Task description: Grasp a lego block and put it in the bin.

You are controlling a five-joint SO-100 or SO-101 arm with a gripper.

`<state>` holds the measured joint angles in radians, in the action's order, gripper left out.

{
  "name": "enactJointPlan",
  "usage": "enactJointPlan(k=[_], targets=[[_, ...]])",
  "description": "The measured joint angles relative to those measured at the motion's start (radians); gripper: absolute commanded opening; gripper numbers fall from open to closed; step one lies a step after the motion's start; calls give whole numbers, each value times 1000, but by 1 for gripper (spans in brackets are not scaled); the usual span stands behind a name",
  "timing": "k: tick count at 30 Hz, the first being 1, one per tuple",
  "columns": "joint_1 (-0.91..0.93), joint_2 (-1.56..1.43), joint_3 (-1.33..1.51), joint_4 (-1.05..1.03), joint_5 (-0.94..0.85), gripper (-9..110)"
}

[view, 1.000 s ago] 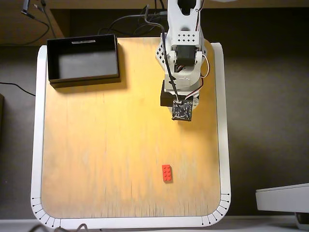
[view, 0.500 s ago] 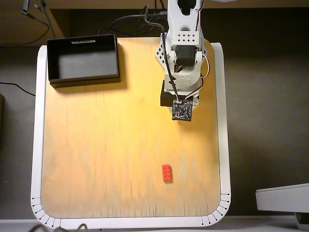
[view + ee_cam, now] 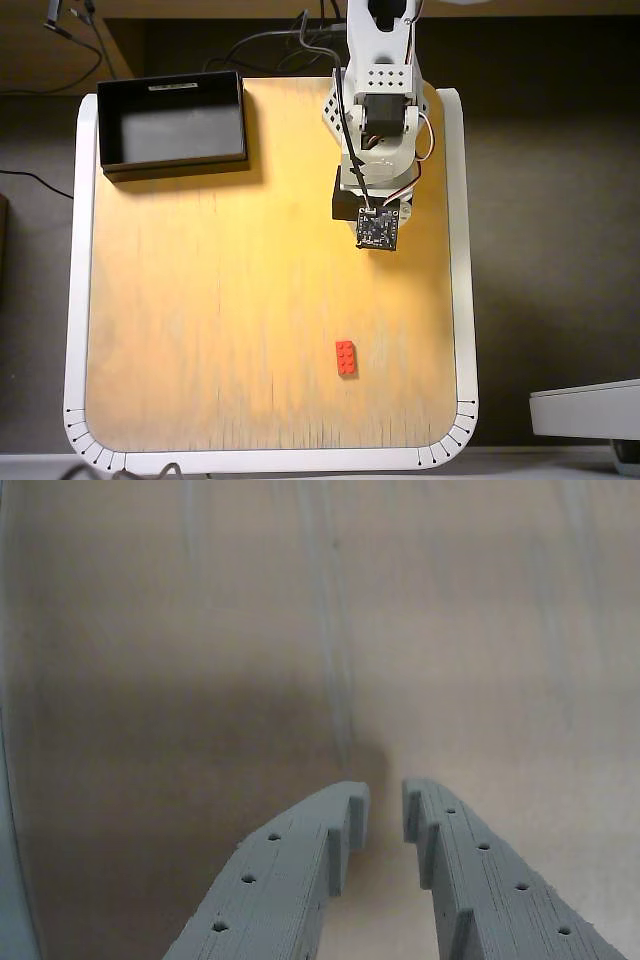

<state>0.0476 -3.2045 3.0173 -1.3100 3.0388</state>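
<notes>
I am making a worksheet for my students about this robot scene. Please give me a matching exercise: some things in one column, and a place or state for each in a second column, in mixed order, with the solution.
Things:
1. lego block
2. bin
3. gripper
4. wooden board

Places or states (overhead view, except c):
a. top left corner of the board, nothing inside
b. lies under everything, with a white rim around it
c. wrist view: holds nothing, only a narrow gap between the fingertips
d. alone on the board, lower right of the middle

Pairs: 1-d, 2-a, 3-c, 4-b
</notes>
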Motion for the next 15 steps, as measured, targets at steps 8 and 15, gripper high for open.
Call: enactJointPlan(k=[8, 15], targets=[[0, 0, 0, 0, -9, 0], [-12, 0, 0, 0, -23, 0]])
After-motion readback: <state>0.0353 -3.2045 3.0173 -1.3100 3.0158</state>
